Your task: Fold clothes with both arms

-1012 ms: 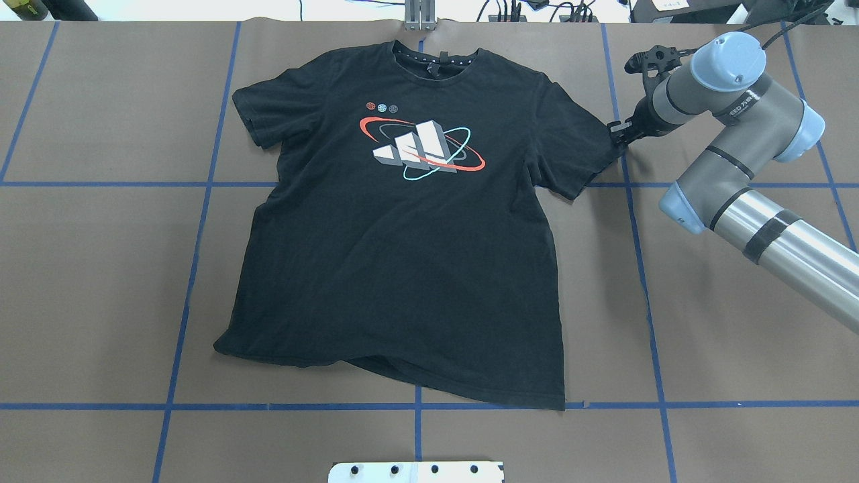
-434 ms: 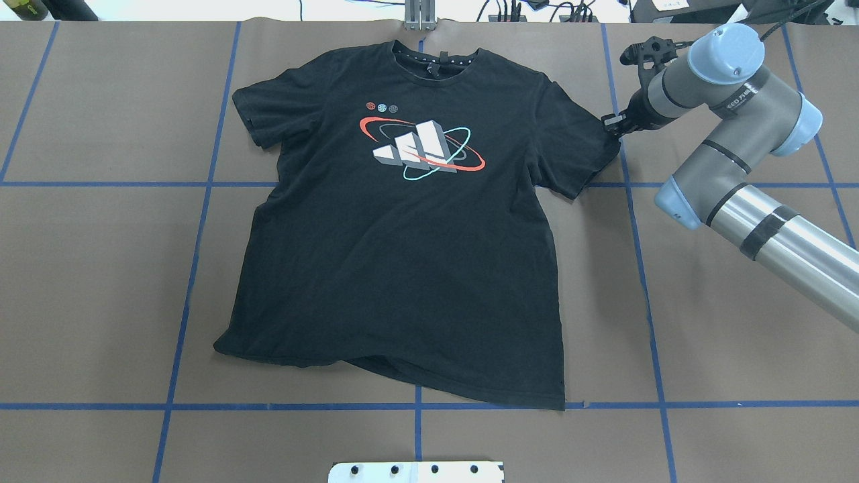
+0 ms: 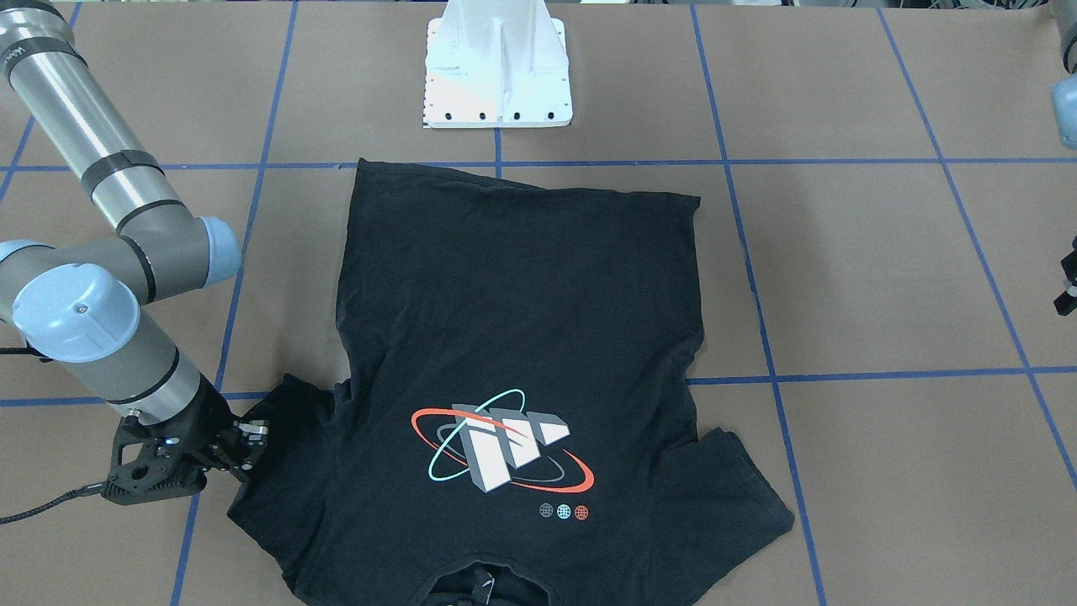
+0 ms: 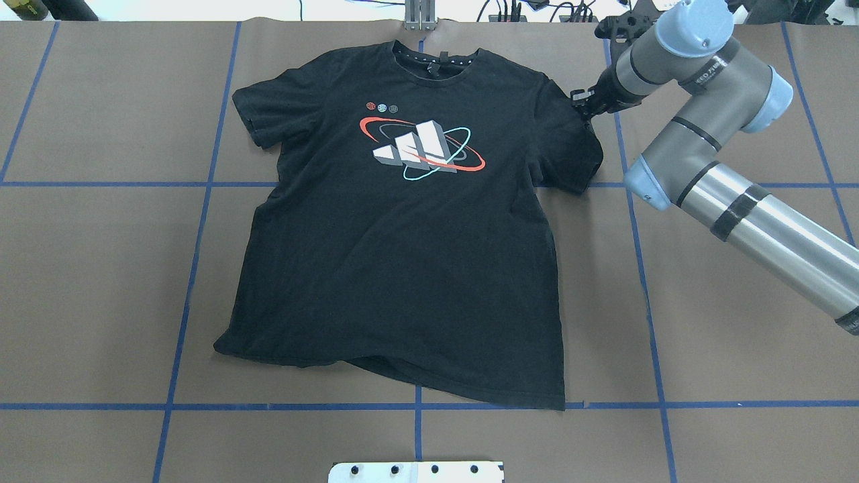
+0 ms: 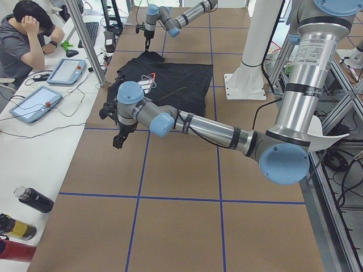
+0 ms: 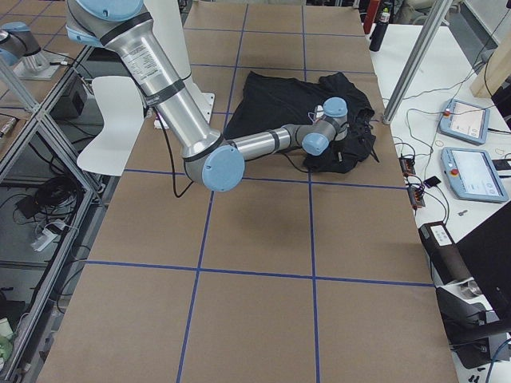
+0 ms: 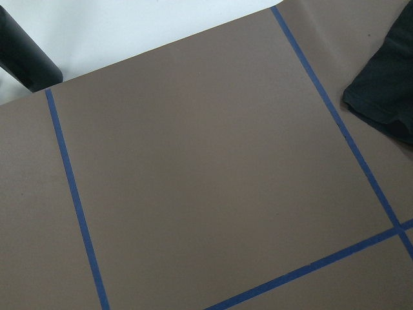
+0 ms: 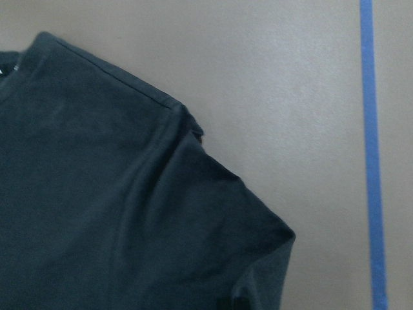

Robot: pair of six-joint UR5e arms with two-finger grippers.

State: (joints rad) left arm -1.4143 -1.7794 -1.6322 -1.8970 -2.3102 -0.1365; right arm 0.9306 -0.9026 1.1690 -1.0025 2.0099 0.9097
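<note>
The black T-shirt (image 4: 402, 268) lies flat and print-up in the middle of the brown table (image 4: 100, 268), collar away from the robot. The right gripper (image 4: 582, 106) is at the outer edge of the sleeve (image 4: 570, 147) on the robot's right. Its fingers look pinched down on the sleeve fabric, and the side views show the cloth tenting up to them. So the sleeve fold is on, by my reading.

To do it well, the gripper needs to lift only enough to clear the body, then carry the sleeve straight inward toward the print (image 4: 423, 147). If it pulls too high or too fast, the whole shoulder drags and the collar skews. The sleeve should go down flat, with its crease running along the side seam.

The left gripper (image 5: 118, 140) hangs over bare table, well apart from the opposite sleeve (image 4: 262, 114). I cannot tell whether its fingers are spread or closed, as no view shows them clearly. It would do best to come in and take that sleeve, so both sides fold evenly.

One thing to watch is the hem (image 4: 402, 376), which runs crooked, with a ripple near the middle and the right corner sitting closer to the robot. It wants smoothing before any lengthwise fold, or the stack comes out lopsided.
</note>
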